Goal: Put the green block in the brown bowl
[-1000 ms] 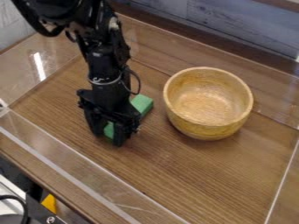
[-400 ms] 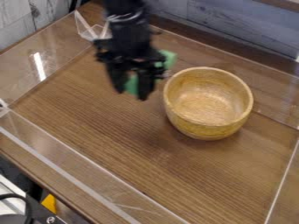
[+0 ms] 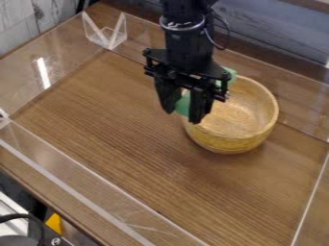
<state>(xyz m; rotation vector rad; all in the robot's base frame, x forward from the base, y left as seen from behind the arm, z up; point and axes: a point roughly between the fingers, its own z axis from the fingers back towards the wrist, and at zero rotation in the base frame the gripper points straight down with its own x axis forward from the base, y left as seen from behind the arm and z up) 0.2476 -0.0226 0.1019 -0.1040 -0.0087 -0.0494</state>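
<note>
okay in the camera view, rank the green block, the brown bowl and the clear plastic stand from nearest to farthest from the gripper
1. green block: held between the fingers of the gripper.
2. brown bowl: just right, partly beneath it.
3. clear plastic stand: far upper left corner.

Lab test rig: wood-grain table (image 3: pixel 103 135) fenced by clear acrylic walls (image 3: pixel 77 207), cables (image 3: pixel 15 227) at 7 o'clock.
</note>
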